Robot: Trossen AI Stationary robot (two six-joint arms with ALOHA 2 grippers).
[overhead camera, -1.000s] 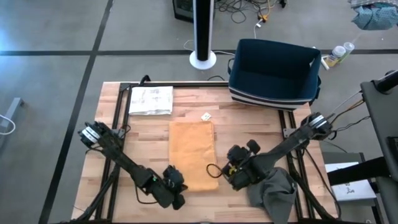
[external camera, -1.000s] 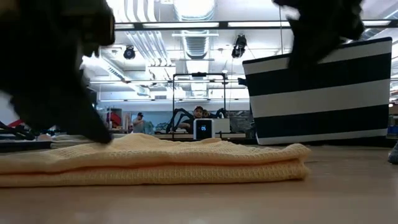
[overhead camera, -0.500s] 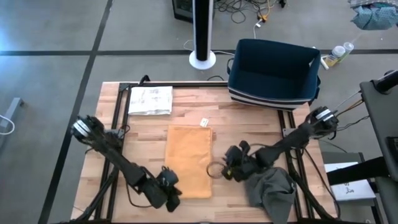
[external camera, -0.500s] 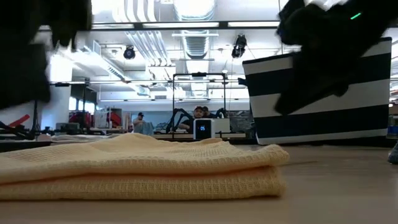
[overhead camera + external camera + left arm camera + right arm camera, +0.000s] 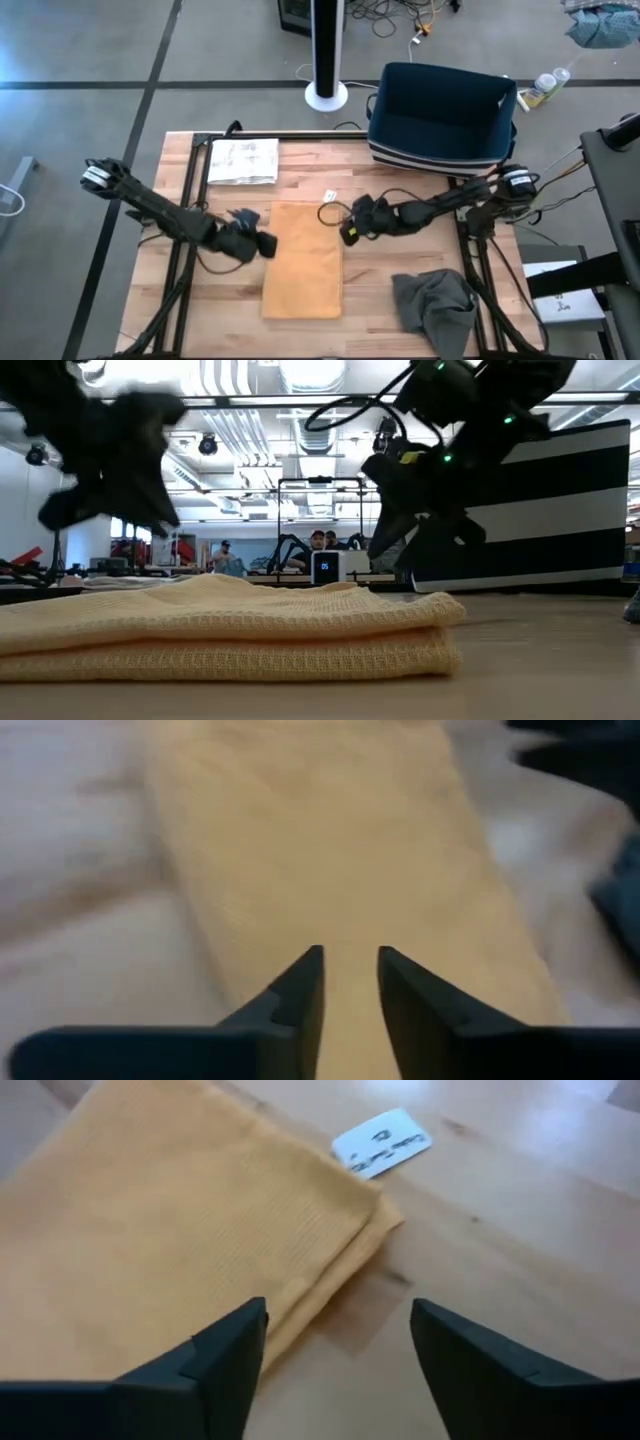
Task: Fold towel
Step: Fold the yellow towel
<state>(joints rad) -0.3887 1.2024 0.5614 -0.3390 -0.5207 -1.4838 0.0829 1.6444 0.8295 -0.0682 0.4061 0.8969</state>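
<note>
Left of frame, high view: the left gripper (image 5: 262, 243) hangs just off the left edge of the folded yellow waffle-weave towel (image 5: 304, 258), near its upper left corner. Its arm runs out to the table's left side. In the left wrist view the left gripper (image 5: 350, 982) shows its jaws slightly parted with a narrow gap, nothing between them, yellow cloth (image 5: 330, 850) beyond.

Upper left of the wooden slatted table (image 5: 240, 305): a white printed cloth lies flat.

Centre: the towel lies as a tall narrow rectangle, folded in layers; the low view shows the stacked folds (image 5: 220, 630) resting flat on the table top.

Just above the towel's upper right corner: a small white paper tag (image 5: 329, 195), attached to the cloth. The right wrist view shows this tag (image 5: 381, 1143) just beside the towel corner (image 5: 180, 1230).

Right of centre: the right gripper (image 5: 347, 232) hangs just off the towel's upper right edge. In its wrist view the right gripper (image 5: 338, 1350) has jaws spread wide, holding nothing.

Upper right: a navy fabric bin with striped sides (image 5: 440, 115) at the table's far edge.

Lower right: a crumpled grey cloth (image 5: 435, 305) lies on the table.
</note>
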